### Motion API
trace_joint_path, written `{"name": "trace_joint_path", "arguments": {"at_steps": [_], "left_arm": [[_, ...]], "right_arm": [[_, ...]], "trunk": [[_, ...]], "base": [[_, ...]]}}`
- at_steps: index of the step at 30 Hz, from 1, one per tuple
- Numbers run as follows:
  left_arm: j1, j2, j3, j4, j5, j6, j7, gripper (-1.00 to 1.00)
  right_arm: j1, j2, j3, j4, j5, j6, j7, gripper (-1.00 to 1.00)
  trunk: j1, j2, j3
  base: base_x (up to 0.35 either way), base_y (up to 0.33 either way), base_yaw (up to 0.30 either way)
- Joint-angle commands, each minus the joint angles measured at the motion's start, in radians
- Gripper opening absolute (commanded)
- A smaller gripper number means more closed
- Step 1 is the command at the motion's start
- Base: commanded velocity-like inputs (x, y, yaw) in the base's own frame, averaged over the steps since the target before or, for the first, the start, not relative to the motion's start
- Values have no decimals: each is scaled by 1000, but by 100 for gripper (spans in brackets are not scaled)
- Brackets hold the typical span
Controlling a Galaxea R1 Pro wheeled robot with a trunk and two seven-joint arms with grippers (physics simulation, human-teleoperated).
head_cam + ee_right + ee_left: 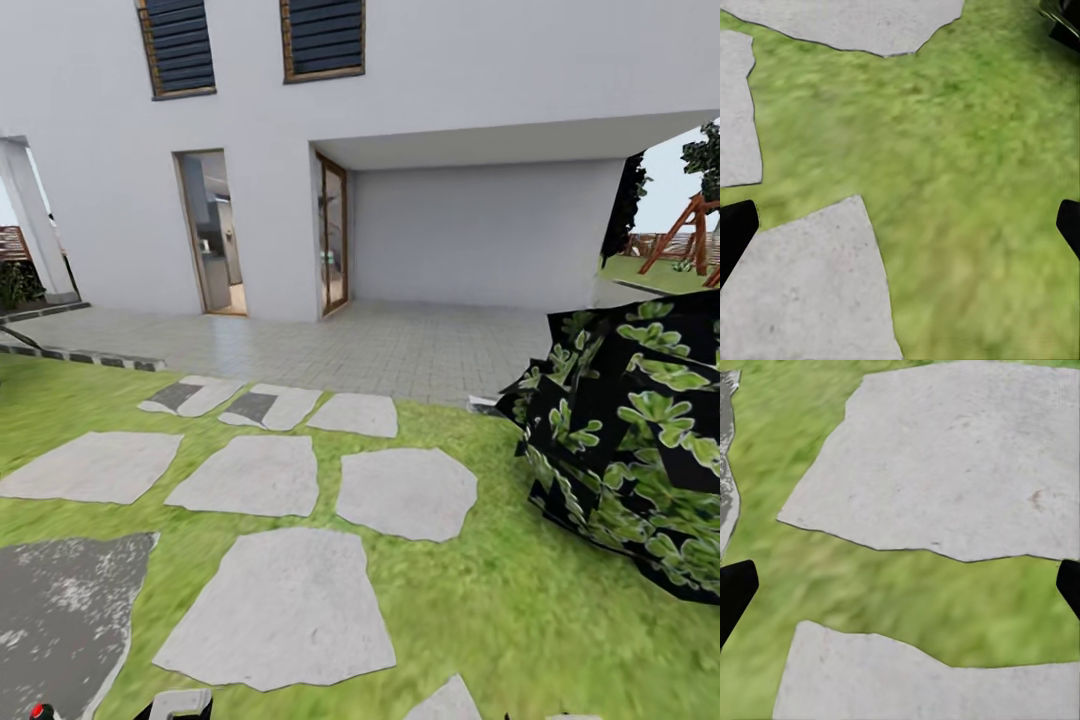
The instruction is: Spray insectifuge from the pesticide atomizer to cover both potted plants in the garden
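At the very bottom left edge of the head view a tiny dark bottle with a red top, the pesticide atomizer, peeks in beside a mottled dark grey slab. My left gripper is open, its black fingertips far apart over grass and pale stepping slabs, nothing between them. My right gripper is also open over lawn, with a slab corner beneath it. The potted plants are out of view. The garden lawn fills the foreground.
Several grey stepping slabs cross the lawn toward a tiled patio and a white house with an open door. A large dark leafy shrub stands at the right. A wooden swing frame is far right.
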Motion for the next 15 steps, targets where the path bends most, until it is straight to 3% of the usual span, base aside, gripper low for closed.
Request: {"name": "trace_joint_path", "arguments": {"at_steps": [1,8,15], "left_arm": [[-1,0,1,1,0,-3,1,100],[-1,0,2,1,0,-3,1,100],[-1,0,1,1,0,-4,1,100]], "right_arm": [[0,0,3,2,4,-3,-4,100],[-1,0,17,33,4,-3,-6,100],[-1,0,18,39,3,-3,-7,100]], "trunk": [[0,0,-2],[0,0,-9],[0,0,-15]], "base": [[319,-89,199],[272,-73,214],[62,-6,220]]}}
